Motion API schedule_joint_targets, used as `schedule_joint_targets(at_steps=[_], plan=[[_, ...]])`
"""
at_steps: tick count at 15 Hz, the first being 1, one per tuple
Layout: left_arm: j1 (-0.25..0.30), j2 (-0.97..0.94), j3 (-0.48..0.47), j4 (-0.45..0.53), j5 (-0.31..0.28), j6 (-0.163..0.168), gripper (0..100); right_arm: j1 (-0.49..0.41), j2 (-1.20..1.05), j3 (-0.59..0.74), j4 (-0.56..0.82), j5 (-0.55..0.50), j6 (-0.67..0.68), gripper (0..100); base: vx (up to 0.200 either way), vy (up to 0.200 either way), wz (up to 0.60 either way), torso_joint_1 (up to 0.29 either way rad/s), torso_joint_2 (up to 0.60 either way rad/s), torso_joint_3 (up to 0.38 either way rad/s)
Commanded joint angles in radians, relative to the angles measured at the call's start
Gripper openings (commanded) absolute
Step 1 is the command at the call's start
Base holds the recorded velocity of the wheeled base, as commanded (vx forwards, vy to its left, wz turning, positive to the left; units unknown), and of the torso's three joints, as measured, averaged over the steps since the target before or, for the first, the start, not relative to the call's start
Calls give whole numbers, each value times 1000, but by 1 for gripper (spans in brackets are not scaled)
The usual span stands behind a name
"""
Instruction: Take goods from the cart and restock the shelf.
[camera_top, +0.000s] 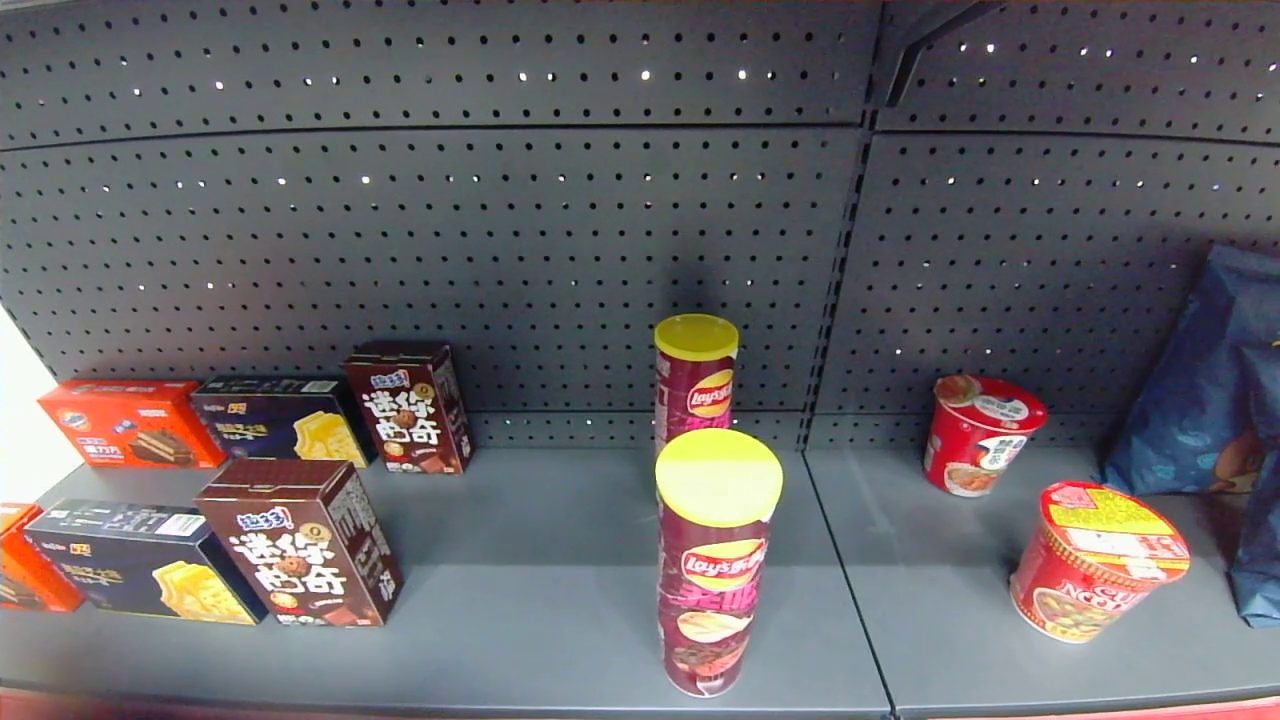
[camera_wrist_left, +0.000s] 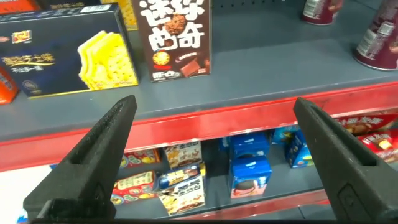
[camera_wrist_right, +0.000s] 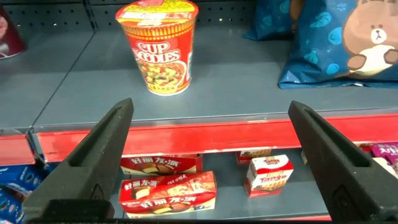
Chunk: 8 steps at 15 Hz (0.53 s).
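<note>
Behind the shelf: a dark grey pegboard wall (camera_top: 500, 230) runs the full width, with an upright seam right of centre.
Shelf: the grey shelf (camera_top: 520, 560) fills the head view from side to side; its front edge is a red strip (camera_wrist_left: 205, 121).
Lower shelf: under the red strip, small blue boxes (camera_wrist_left: 249, 168) show past the left jaws and red flat boxes (camera_wrist_right: 168, 190) past the right jaws.
Blue bags: tall blue snack bags (camera_top: 1200, 380) lean against the wall at the far right end.
Boxes, left end: two rows. At the back stand an orange box (camera_top: 130, 420), a navy box (camera_top: 280, 420) and a brown box (camera_top: 410, 405); in front, an orange box (camera_top: 25, 560) cut by the picture's edge, a navy box (camera_top: 140, 560) and a brown box (camera_top: 300, 545).
Chip cans: the front can (camera_top: 715, 560) stands upright near the front edge in mid-shelf, straight in front of the back can (camera_top: 695, 380) and covering its lower part.
Cup noodles: one cup (camera_top: 980, 432) stands near the wall, a second cup (camera_top: 1095, 560) nearer the front, beside the bags.
Left gripper: the left gripper (camera_wrist_left: 213, 102) hangs in front of the red strip, opposite the front brown box; jaws spread wide, nothing between them.
Right gripper: the right gripper (camera_wrist_right: 209, 104) hangs before the strip, facing the front cup; jaws wide apart, holding nothing.
</note>
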<state>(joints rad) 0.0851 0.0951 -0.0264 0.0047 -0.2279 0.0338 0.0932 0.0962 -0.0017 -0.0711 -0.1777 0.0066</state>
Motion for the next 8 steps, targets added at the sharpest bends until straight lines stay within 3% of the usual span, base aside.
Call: schedule_joint_targets(at_steps=[1,6,8], plan=[[1,2,2,-3,7,-11,100,0,2,0,-1,0,4,100,0,0,0,0,0,0],[1,2,3,-5,28,-22,100,0,2,0,-3,7,12,100,0,0,0,0,0,0],[2,2,11,-29,41,-43,100,0,2,2,1,24,-4,100,0,0,0,0,0,0]])
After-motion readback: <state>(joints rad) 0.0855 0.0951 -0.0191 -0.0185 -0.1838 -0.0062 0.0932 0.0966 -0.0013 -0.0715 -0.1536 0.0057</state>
